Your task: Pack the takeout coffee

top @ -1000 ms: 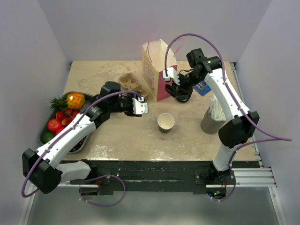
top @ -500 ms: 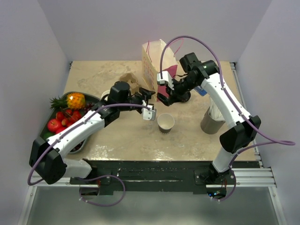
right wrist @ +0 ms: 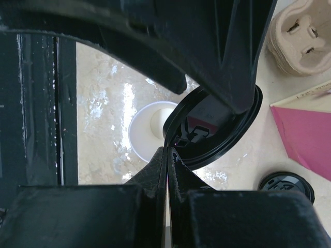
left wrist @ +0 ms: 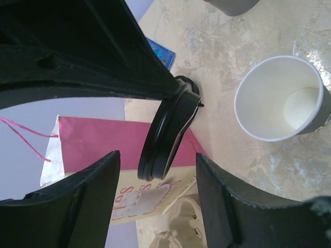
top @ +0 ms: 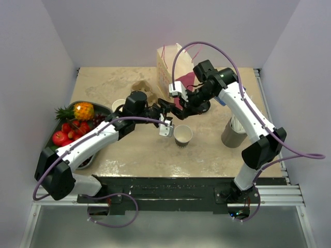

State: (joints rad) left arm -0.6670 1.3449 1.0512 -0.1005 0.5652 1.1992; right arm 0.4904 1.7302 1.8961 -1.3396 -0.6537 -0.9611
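Right tool (right wrist: 168, 152) clamped on lid (left wrist: 166, 135) rim, presenting it on edge, probably for transfer. Left tool (left wrist: 158, 155) jaws apart, facing the lid, with the open cup (left wrist: 282, 98) beside it.

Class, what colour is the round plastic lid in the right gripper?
The round plastic lid is black, clearest in left wrist view.

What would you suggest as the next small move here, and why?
Probably the left gripper should close on the black lid the right one pinches by the rim, so the right can let go: the lid is held edge-on to the open left jaws.
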